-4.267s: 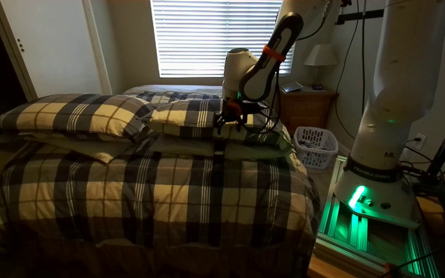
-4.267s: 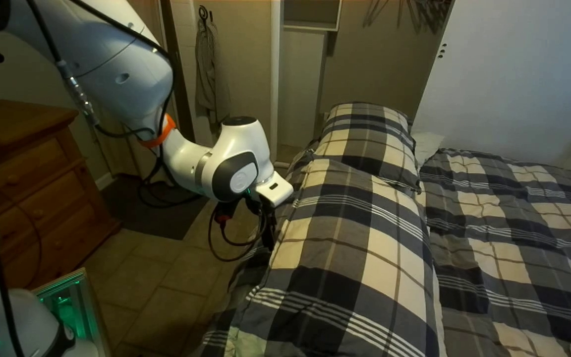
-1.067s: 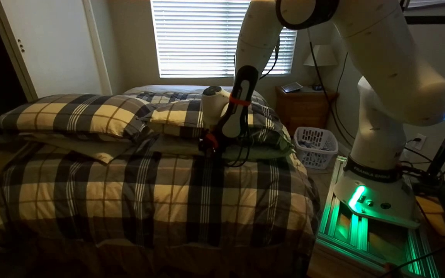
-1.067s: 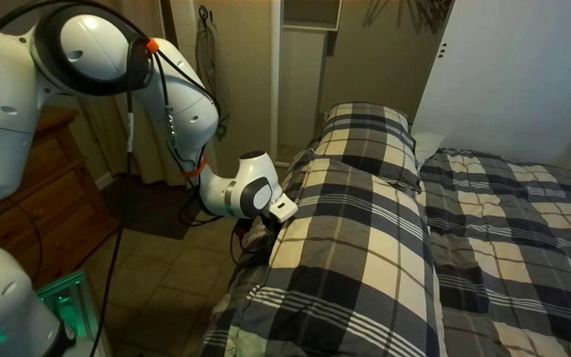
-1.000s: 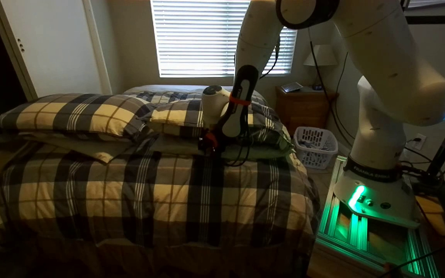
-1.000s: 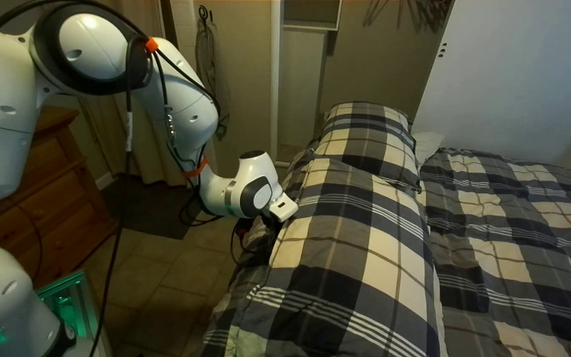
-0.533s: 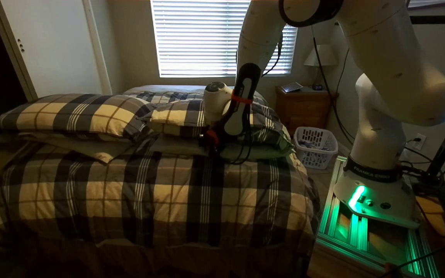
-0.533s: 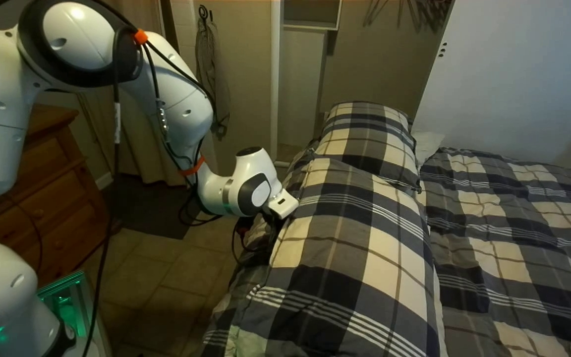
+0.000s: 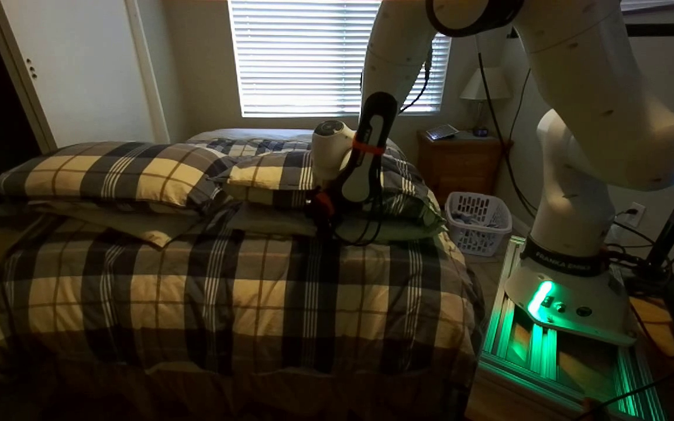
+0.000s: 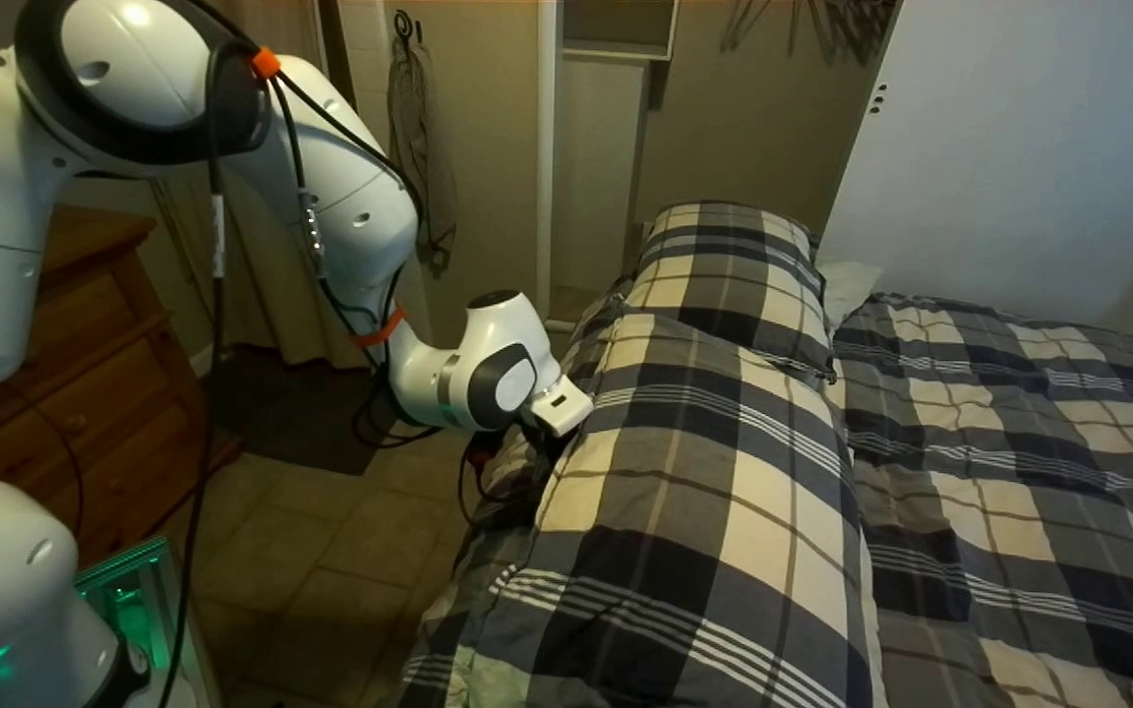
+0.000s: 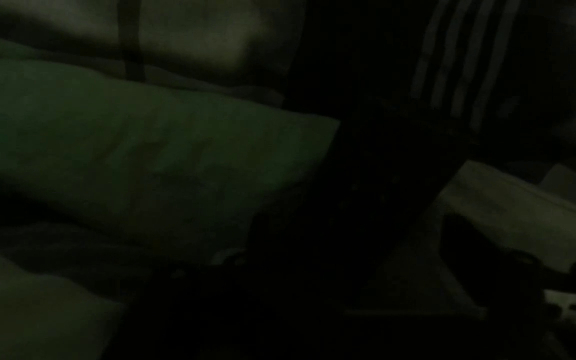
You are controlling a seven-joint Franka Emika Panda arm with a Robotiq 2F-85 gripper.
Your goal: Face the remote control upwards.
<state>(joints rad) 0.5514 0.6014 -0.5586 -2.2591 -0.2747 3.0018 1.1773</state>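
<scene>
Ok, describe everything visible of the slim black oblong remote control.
In the dim wrist view, the slim black oblong remote control shows faint lighter marks on its visible face. It slants between the open jaws, seen overlapping a pale greenish fabric pillow. Its lower end fades into shadow; material and contact can't be told.

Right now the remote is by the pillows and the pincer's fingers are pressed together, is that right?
Not quite. The pincer has its fingers apart, not pressed together: the dim wrist view shows the gap. The remote is indeed by the pillows.
</scene>
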